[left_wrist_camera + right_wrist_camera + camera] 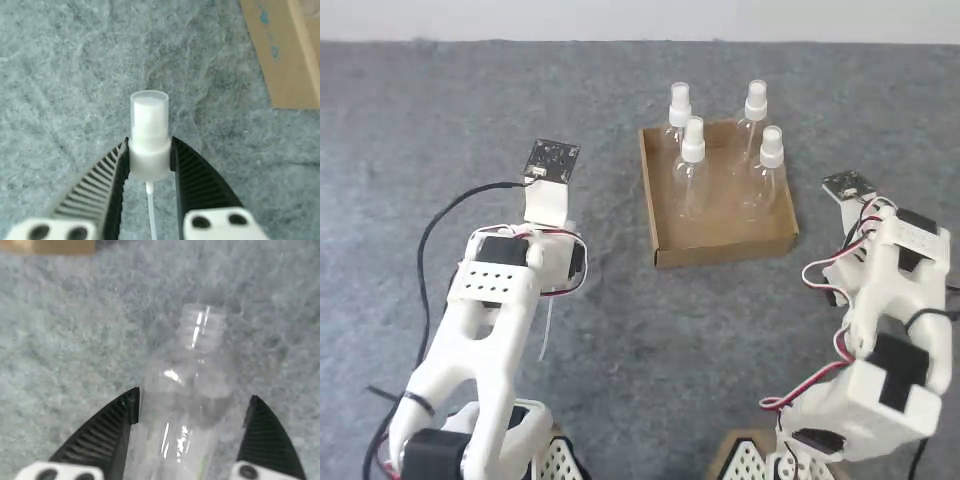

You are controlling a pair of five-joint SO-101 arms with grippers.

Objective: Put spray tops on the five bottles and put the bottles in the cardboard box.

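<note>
The fifth bottle [192, 390], clear with a bare threaded neck and no top, sits between the right arm's jaws. They stand wide apart around its body: one finger [107, 432] lies just beside the wall, while the other finger [265, 435] shows a gap of grey surface. The bottle lies on its side on the grey surface.

The last spray top [149, 140], white with a translucent cap, is clamped by its collar between the ribbed black fingers [197, 182] of the left arm's jaws. Its thin dip tube [151, 210] hangs below it, and in the high view the tube [548, 330] shows beside the left arm [490, 330].

In the high view the cardboard box [660, 205] lies on the grey felt-like surface [650, 340] toward 12 o'clock. Four capped bottles stand upright inside it: bottle one [679, 103] at 11 o'clock of the box's middle, bottle two [755, 102] at 1 o'clock, bottle three [691, 180] at 8 o'clock and bottle four [765, 180] at 4 o'clock.

The left arm's wrist is at 9 o'clock of the box, and the right arm [885, 300] is at 4 o'clock, close to the box's corner.
</note>
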